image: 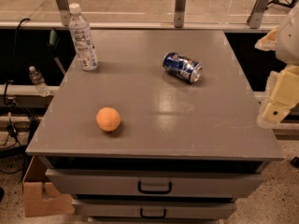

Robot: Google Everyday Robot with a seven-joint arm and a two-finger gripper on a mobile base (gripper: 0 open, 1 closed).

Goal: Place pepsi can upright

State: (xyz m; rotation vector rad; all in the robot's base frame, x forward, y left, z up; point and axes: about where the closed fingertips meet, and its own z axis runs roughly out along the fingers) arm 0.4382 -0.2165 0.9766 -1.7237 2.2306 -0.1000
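Note:
The pepsi can (182,67) is dark blue with white and red markings. It lies on its side on the grey cabinet top (154,125), right of centre towards the back, with its silver top facing the front right. My gripper (276,108) is a cream-coloured piece at the right edge of the view, beyond the cabinet's right side. It is well to the right of the can, in front of it, and apart from it. It holds nothing that I can see.
A clear plastic water bottle (82,37) with a white cap stands upright at the back left corner. An orange ball (108,119) rests at the front left. Drawers (154,185) with black handles are below. A second small bottle (37,80) and a cardboard box (42,195) sit left of the cabinet.

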